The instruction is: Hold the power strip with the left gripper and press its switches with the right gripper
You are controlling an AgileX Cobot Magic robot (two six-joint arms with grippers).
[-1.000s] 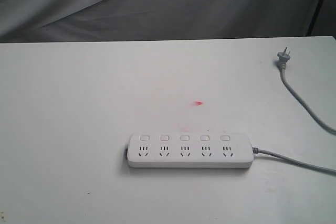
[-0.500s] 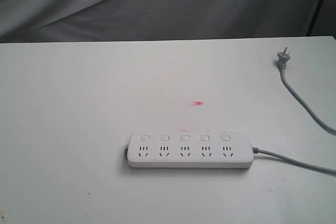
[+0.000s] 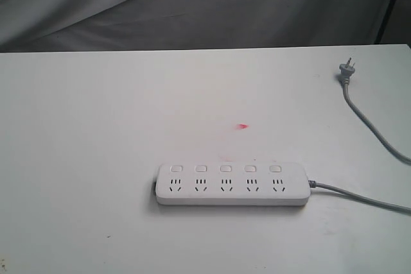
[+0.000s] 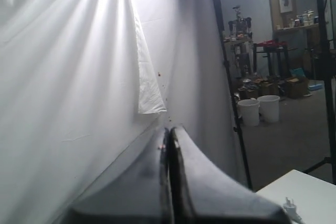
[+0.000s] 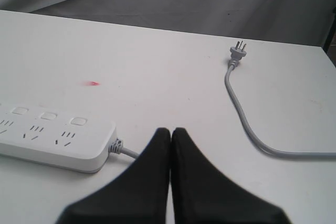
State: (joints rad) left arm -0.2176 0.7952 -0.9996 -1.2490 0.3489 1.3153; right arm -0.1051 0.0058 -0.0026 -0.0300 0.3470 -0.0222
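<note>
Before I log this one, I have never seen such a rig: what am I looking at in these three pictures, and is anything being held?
This is a robot with two arms, each ending in a two-finger hand. One picture comes from a camera off the arms, looking at a white table. On it lie a white power strip with five switches, its grey cord, the plug and a small red mark; no arm shows there. The other two come from wrist cameras. The left hand points at a white curtain, fingers closed, empty. The right hand, also closed and empty, faces the strip's cord end. Nothing is held yet.
</note>
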